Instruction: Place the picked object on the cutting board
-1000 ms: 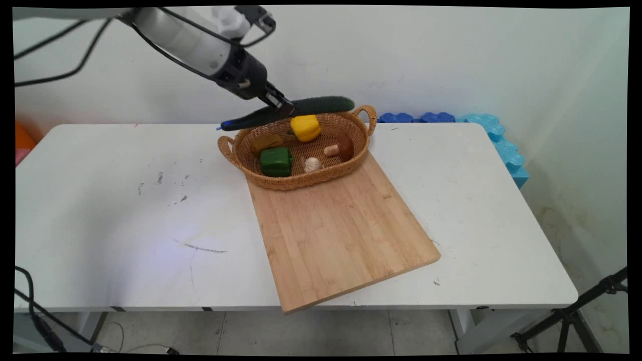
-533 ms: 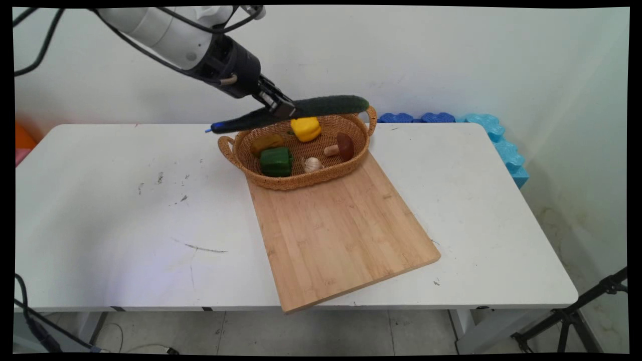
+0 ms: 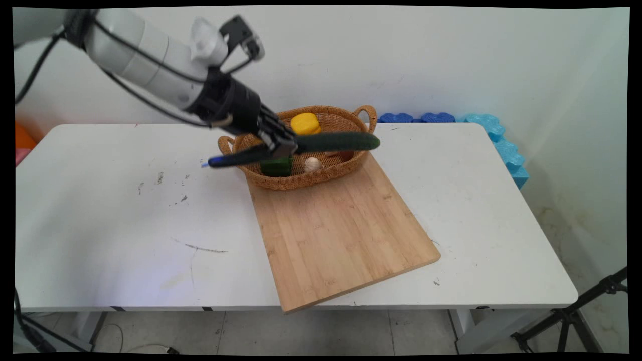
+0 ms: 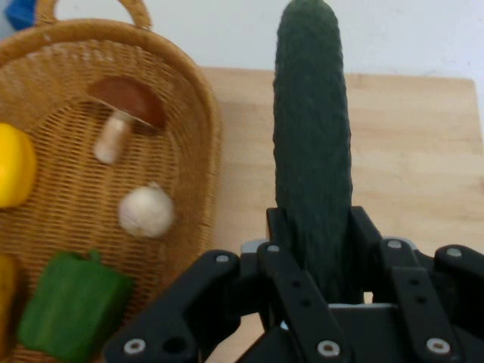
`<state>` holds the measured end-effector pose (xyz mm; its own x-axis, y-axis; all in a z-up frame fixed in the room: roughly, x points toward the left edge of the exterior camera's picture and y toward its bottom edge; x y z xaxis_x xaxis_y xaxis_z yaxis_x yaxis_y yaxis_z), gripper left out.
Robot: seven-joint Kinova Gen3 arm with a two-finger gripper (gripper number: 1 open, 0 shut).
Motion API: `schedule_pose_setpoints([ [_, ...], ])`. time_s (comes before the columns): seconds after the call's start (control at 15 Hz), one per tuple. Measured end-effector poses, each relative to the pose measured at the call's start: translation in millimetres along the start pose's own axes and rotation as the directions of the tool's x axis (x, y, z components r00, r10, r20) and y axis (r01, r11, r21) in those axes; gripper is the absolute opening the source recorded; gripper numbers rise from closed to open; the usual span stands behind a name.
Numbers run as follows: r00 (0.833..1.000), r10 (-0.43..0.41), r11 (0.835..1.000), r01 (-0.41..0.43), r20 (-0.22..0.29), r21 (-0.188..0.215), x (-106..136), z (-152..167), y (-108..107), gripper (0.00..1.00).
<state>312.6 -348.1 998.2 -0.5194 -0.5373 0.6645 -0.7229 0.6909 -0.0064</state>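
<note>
Count: one cucumber [image 3: 337,142], one wicker basket [image 3: 351,168], one wooden cutting board [image 3: 341,235], and in the basket one yellow pepper [image 3: 306,123], one green pepper [image 3: 275,167], one garlic bulb [image 3: 313,164] and one mushroom [image 4: 125,113]; at the hand view's lower left edge a sliver of one more yellowish item [image 4: 6,299] shows, which I cannot identify. The basket sits at the far end of the cutting board, its near rim overlapping the board's far edge. The board lies at an angle on the white surface [image 3: 125,225], and its near corner just overhangs the front edge. Open room: the whole left half of the surface is bare apart from scuff marks, and the near part of the board is uncovered. My end effector [image 3: 286,147] is closed on the cucumber near its middle, holding it roughly level in the air above the basket's near rim; the hand view shows its far end reaching out over the board, beside the basket.
</note>
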Motion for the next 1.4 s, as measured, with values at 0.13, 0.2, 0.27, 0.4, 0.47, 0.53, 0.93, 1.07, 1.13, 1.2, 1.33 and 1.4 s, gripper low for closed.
schedule_pose_setpoints([
  [0.13,1.0,0.018,1.0,-0.018,0.005,-0.019,-14.4,10.2,11.0,0.0],
  [0.2,1.0,0.023,0.999,-0.023,0.007,-0.028,-22.5,16.7,16.4,0.0],
  [0.27,1.0,0.026,0.999,-0.026,0.007,-0.04,-30.7,24.0,21.9,0.0],
  [0.4,1.0,0.029,0.998,-0.028,0.007,-0.056,-41.7,34.6,29.5,0.0],
  [0.47,1.0,0.03,0.997,-0.029,0.006,-0.065,-48.0,41.5,33.8,0.0],
  [0.53,1.0,0.029,0.997,-0.029,0.007,-0.073,-54.7,49.2,37.7,0.0],
  [0.93,1.0,0.017,0.994,-0.017,-0.004,-0.11,-82.4,90.3,50.2,0.0],
  [1.07,1.0,0.015,0.993,-0.016,-0.01,-0.121,-88.1,100.9,52.2,0.0],
  [1.13,1.0,0.015,0.992,-0.016,-0.015,-0.128,-90.8,105.7,53.2,0.0],
  [1.2,1.0,0.015,0.991,-0.018,-0.019,-0.133,-93.1,110.1,54.0,0.0],
  [1.33,1.0,0.018,0.99,-0.021,-0.025,-0.141,-96.8,116.9,54.9,0.0],
  [1.4,0.999,0.02,0.989,-0.024,-0.028,-0.144,-98.3,120.2,55.3,0.0],
])
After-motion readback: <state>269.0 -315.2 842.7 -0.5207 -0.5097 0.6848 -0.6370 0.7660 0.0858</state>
